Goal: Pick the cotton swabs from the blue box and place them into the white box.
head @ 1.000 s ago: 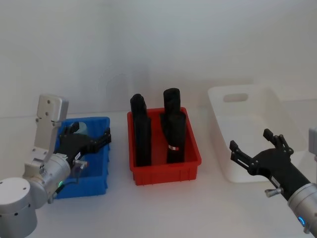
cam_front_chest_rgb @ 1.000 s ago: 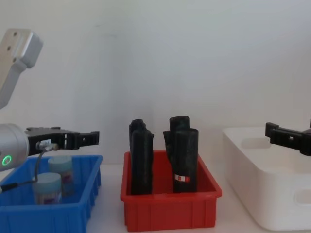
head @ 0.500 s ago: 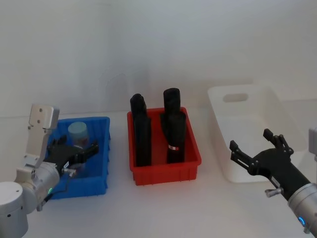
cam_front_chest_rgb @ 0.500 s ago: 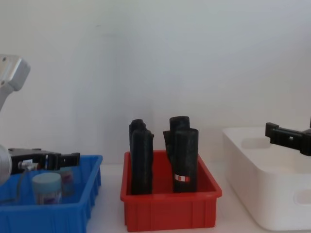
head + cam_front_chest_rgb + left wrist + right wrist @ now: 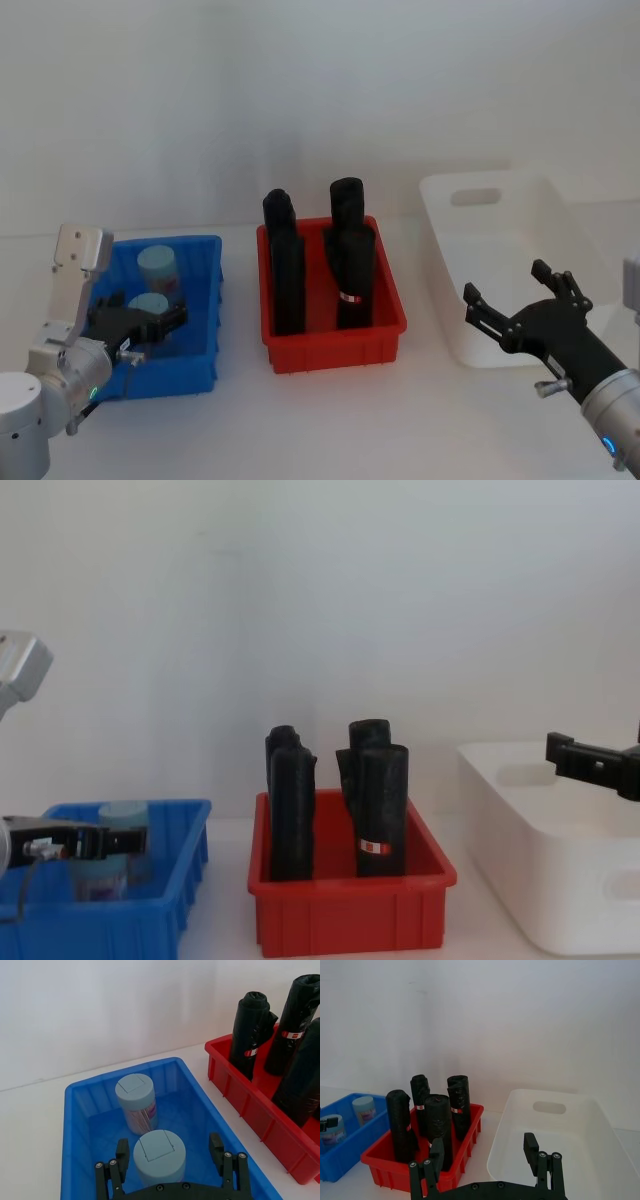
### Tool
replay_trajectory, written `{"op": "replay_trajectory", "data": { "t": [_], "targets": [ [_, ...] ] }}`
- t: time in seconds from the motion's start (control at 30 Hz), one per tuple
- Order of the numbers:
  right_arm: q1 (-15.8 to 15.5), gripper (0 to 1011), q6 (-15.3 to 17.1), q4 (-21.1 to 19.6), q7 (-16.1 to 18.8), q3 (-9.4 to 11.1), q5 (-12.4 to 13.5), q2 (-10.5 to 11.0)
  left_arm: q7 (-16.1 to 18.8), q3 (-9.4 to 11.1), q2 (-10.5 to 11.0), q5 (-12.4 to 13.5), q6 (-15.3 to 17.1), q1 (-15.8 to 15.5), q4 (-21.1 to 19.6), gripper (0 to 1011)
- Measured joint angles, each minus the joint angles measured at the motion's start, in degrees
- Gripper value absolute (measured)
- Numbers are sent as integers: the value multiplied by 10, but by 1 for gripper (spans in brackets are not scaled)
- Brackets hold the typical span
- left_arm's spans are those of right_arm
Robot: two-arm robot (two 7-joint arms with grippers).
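Left end effector (image 5: pixel 168 1141): spread astride 1 of 2 cotton swabs (image 5: pixel 137 1102) | right end effector (image 5: pixel 505 283): spread, empty, near white box (image 5: pixel 440 215)

You'll see glossy, smooth plastic on the white box (image 5: pixel 520 192), blue box (image 5: pixel 165 378) and red bin (image 5: pixel 335 350) (black rolls (image 5: pixel 288 280) look matt).

Head looks down, chest level and low, left wrist close over the blue box (image 5: pixel 165 378); all share the red bin (image 5: pixel 335 350).
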Motion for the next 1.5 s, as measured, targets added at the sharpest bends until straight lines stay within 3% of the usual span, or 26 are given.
{"op": "replay_trajectory", "data": {
  "t": [0.57,0.83,0.87,1.03,1.23,1.5],
  "targets": [
    [0,1002,0,0,0,0,0,0,-18,-4,-9,3,-11,-22,56,993],
    [0,1002,0,0,0,0,0,0,-26,-4,-14,9,-14,-34,80,808],
    [0,1002,0,0,0,0,0,0,-27,-4,-15,10,-15,-36,85,746],
    [0,1002,0,0,0,0,0,0,-30,-4,-17,15,-16,-41,94,669],
    [0,1002,0,0,0,0,0,0,-30,-4,-18,21,-17,-42,95,669],
    [0,1002,0,0,0,0,0,0,-32,-9,-11,28,-12,-35,59,669]
  ]
}}
